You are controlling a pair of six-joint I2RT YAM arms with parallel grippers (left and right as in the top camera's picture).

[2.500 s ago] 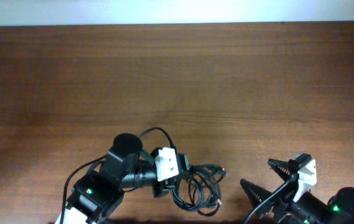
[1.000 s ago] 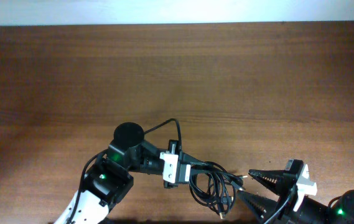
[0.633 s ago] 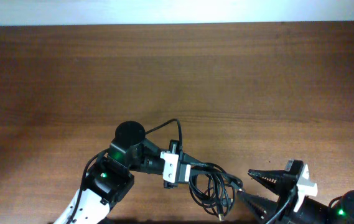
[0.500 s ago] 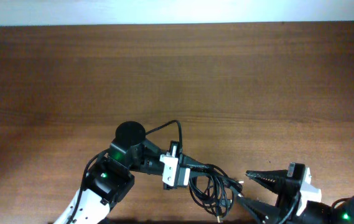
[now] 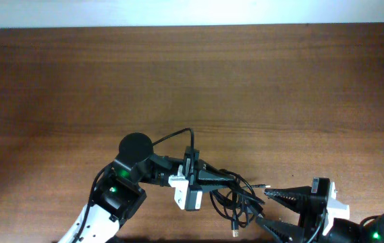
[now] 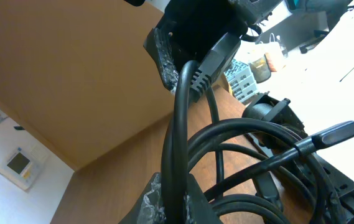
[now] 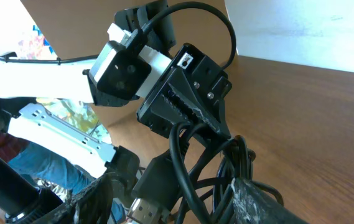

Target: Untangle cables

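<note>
The cables point(image 5: 237, 200) are thin black cords knotted into one bundle near the front edge, between my two grippers. My left gripper point(image 5: 210, 178) is shut on one strand at the bundle's left side. In the left wrist view the strand point(image 6: 178, 134) runs straight between the two fingers of that gripper point(image 6: 175, 127), with loops spreading to the right. My right gripper point(image 5: 266, 210) is open, its fingers on either side of the bundle's right edge. In the right wrist view, loops and a USB plug point(image 7: 159, 184) with a silvery tip hang between the fingers of that gripper point(image 7: 177, 202).
The brown wooden table point(image 5: 245, 88) stretches back to a pale wall. A thicker black robot cable point(image 5: 178, 135) arcs over the left wrist. The bundle hangs in the air above the table's front edge.
My left gripper has turned and shifted right with the bundle in it. My right gripper has moved left, so its open fingers now straddle the bundle's right side.
</note>
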